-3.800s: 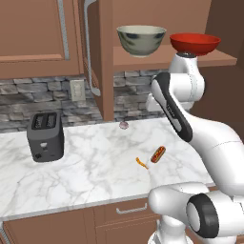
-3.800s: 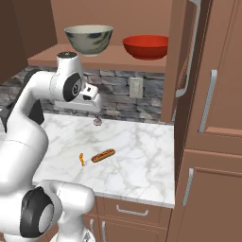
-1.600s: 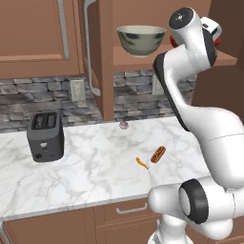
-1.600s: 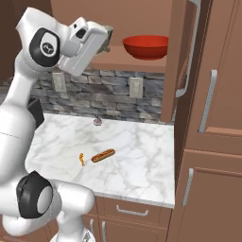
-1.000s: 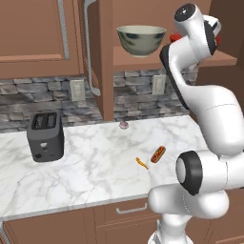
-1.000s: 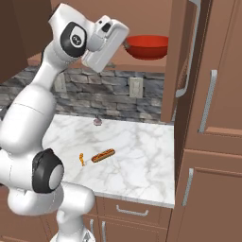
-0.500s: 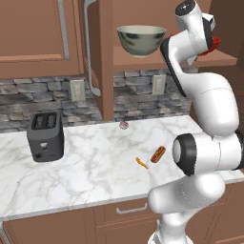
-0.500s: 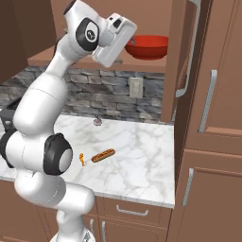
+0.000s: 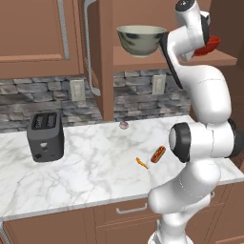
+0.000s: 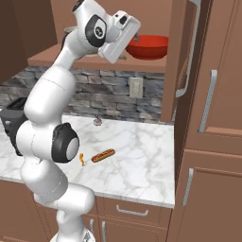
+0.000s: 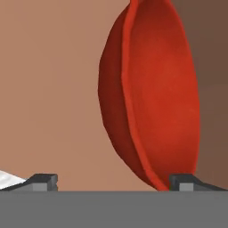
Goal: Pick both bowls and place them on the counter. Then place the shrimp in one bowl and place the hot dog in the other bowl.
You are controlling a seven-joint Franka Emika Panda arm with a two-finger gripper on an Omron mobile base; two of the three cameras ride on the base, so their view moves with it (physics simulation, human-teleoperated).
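Note:
The glossy red bowl (image 10: 149, 46) stands on a wooden shelf (image 10: 71, 60) above the counter (image 9: 95, 162). My gripper (image 10: 133, 41) is raised to shelf height, right at the bowl's left rim. In the hand view the red bowl (image 11: 151, 93) appears rolled on edge between the open fingertips (image 11: 183, 181), its rim close to the right one; nothing is held. The grey-beige bowl (image 9: 140, 39) sits on the same shelf further left. The hot dog (image 9: 158, 153) and the thin orange shrimp (image 9: 141, 163) lie close together on the marble.
A black toaster (image 9: 45, 136) stands at the counter's left. A small pinkish-purple bulb (image 9: 124, 125) lies near the stone backsplash. An open cabinet door (image 10: 189, 52) hangs just right of the shelf, with tall wooden cabinets (image 10: 217, 118) beyond it.
The arm has risen from below the shelf and swung the hand right, up to the red bowl. The fingers stayed apart. Bowls, hot dog and shrimp have not moved.

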